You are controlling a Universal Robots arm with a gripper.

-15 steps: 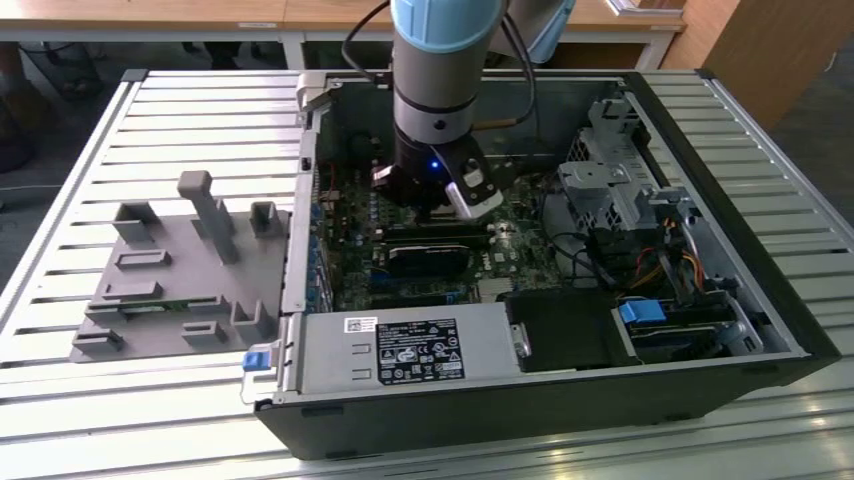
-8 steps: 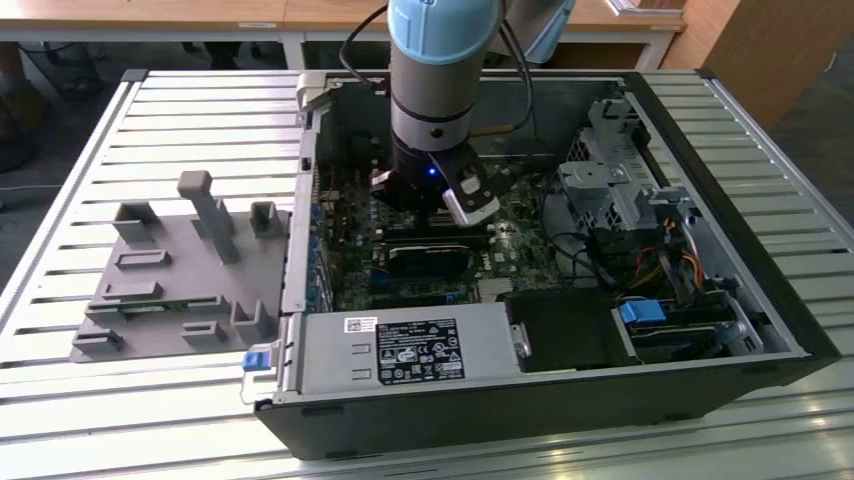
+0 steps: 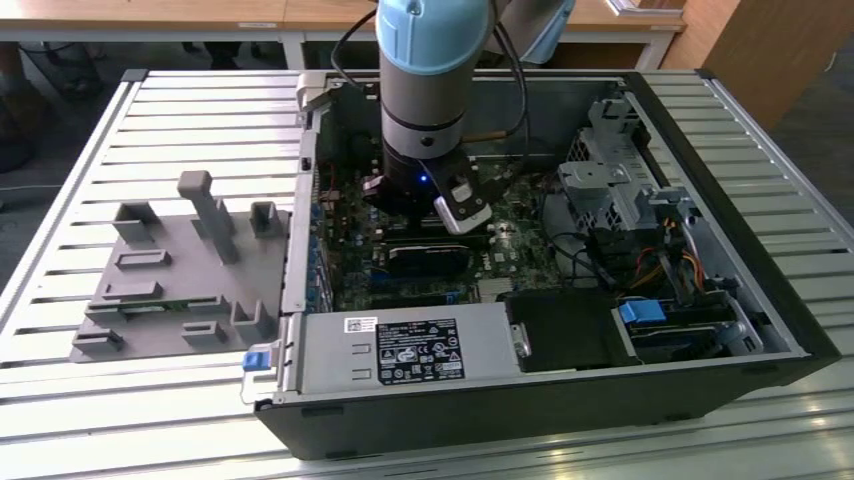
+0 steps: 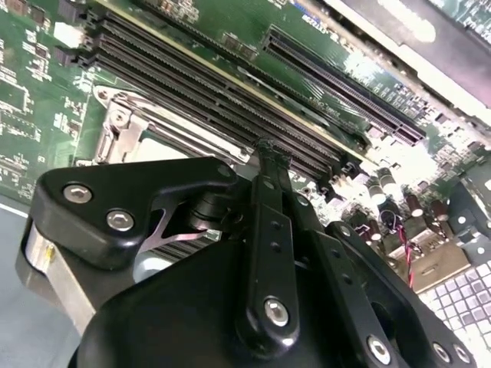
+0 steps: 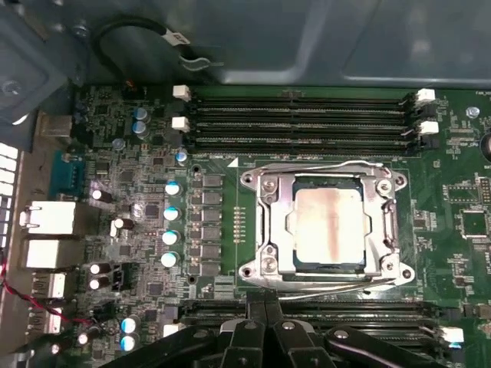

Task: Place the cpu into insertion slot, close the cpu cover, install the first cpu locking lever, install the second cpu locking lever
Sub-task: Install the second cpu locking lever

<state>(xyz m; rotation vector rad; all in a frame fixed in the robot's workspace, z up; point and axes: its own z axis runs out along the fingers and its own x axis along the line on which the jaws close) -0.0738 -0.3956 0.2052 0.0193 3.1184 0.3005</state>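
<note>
Silver chip (image 5: 331, 227) seated in its socket (image 5: 265, 230), cover (image 5: 383, 201) down around it.
My pincer (image 5: 265, 331) sits just beside the socket, fingers pressed together, holding nothing.

No text, number or brand can be made out on any surface. In the exterior view, the black rectangular label (image 3: 419, 364) on the grey metal power supply box (image 3: 400, 350) at the front of the open computer case carries white print and certification marks, all illegible. A small white sticker (image 3: 360, 323) just left of it bears a barcode-like pattern, unreadable. In the first wrist view, white silkscreen markings on the green motherboard (image 5: 453, 207) cannot be resolved into characters.
</note>
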